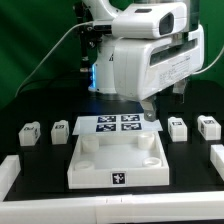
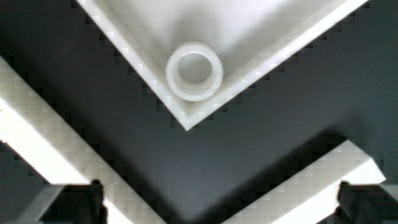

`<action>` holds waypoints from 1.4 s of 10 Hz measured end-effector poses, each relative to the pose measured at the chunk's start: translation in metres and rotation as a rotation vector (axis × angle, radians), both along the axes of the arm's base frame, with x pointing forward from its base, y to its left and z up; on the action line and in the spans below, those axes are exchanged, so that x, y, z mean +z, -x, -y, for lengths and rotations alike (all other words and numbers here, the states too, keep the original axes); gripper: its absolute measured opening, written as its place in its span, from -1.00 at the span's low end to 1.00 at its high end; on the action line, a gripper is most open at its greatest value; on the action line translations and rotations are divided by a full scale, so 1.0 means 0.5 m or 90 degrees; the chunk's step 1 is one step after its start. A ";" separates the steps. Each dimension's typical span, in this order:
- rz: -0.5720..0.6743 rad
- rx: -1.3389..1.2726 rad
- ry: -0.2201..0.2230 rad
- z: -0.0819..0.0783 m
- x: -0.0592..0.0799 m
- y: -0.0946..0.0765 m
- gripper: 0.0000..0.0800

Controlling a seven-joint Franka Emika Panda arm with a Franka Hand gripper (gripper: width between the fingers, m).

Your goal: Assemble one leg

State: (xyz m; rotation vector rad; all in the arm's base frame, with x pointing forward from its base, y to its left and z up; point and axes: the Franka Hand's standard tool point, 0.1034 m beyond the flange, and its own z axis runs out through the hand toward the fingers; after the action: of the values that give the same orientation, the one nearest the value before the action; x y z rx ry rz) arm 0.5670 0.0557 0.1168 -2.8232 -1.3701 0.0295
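Several small white tagged legs stand on the black table in the exterior view: two at its left and two at its right. The large white slab lies in the middle. My gripper hangs above the slab's near right corner, apart from every leg. In the wrist view my gripper is open and empty, its dark fingertips wide apart. Below it is a corner of the slab with a round socket. No leg shows in the wrist view.
The marker board lies flat just behind the slab. White bars lie at the front left and front right of the table. The robot's white body fills the upper right of the exterior view.
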 end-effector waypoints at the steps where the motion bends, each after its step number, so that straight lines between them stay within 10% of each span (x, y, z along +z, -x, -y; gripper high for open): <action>1: 0.000 0.000 0.000 0.000 0.000 0.000 0.63; 10: 0.002 0.027 -0.001 -0.001 -0.004 0.003 0.63; 14: 0.045 0.296 0.005 -0.010 -0.059 0.084 0.63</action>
State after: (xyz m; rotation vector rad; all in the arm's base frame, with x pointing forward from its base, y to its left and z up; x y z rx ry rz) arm 0.5249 0.0604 0.0876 -2.4632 -2.0101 -0.0642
